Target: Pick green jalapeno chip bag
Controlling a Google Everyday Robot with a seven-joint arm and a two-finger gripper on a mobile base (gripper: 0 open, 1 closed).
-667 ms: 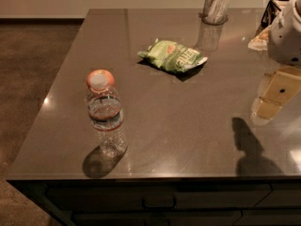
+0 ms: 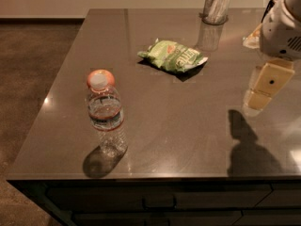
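The green jalapeno chip bag lies flat on the dark table, towards the back and near the middle. It is light green and crinkled, with white lettering and a red-orange patch. My gripper hangs above the table at the right side, to the right of the bag and a little nearer to me, well apart from it. Its shadow falls on the table below it. It holds nothing that I can see.
A clear plastic water bottle with an orange-pink cap stands upright at the front left. A metal cup stands at the back edge, behind the bag. The table's front and left edges are in view, with brown floor on the left.
My gripper has shifted slightly to the left, towards the bag. The bag and the bottle have not moved.
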